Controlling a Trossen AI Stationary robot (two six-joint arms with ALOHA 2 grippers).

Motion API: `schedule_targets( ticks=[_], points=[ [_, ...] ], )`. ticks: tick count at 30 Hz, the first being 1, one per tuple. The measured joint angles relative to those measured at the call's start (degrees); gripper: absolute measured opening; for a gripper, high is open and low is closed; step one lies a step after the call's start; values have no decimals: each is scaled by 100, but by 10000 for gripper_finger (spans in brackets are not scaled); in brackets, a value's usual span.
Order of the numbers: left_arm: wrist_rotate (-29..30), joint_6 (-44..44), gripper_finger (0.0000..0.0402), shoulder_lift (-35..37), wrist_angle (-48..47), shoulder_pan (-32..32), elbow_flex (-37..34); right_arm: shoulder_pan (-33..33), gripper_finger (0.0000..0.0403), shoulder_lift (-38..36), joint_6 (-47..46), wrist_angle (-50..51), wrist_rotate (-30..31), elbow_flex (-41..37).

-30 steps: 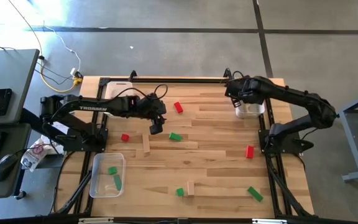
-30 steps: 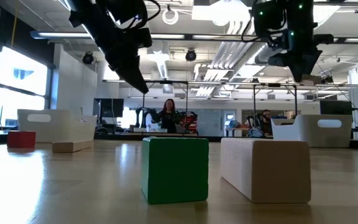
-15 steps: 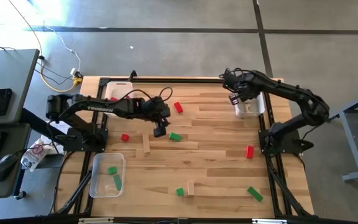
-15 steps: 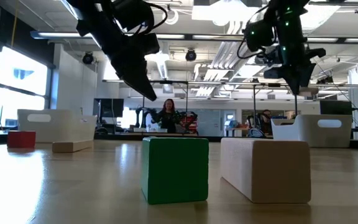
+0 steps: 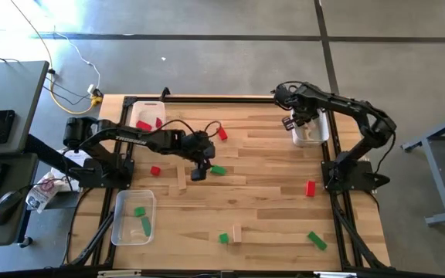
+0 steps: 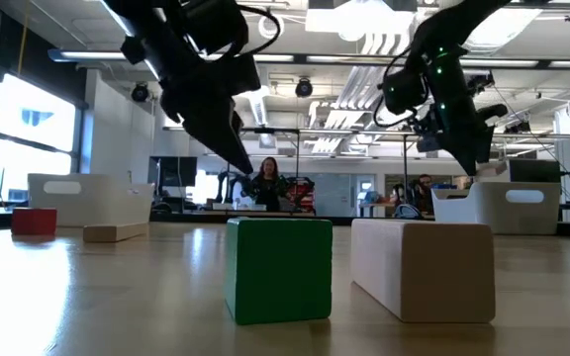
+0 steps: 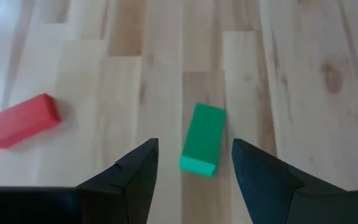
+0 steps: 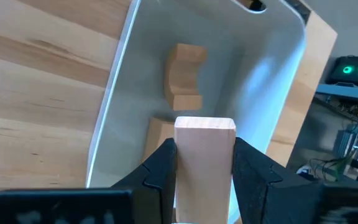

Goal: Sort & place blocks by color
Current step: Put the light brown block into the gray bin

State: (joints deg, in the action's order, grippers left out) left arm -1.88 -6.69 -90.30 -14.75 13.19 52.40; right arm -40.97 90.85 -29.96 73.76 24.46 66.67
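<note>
**Legible markings: one only**

Left arm [image 5: 130, 139]: white lettering along the dark upper link in the high view, at about 9 o'clock from the table's centre. It appears to read "TROSSEN", though the letters are small and partly uncertain. No other text, number, label or sign is readable in any view.

Left gripper [image 7: 193, 165] spread, right gripper [image 8: 204, 163] clamped
</note>
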Motion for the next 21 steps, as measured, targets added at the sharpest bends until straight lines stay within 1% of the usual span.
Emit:
schedule_targets(
  ticks=[7,12,16,21],
  points=[
    [-5,-113,193,-439,163,-67,0,-259,99,221,208,-50,-162,0],
    [-5,-164,193,-711,292,-67,0,-394,102,317,609,-139,-569,0],
    [-6,-375,193,-867,323,-65,-2,-408,129,321,932,-381,-707,0],
    [-49,-467,193,-943,407,-65,-2,-340,186,321,1071,-455,-625,0]
  ],
)
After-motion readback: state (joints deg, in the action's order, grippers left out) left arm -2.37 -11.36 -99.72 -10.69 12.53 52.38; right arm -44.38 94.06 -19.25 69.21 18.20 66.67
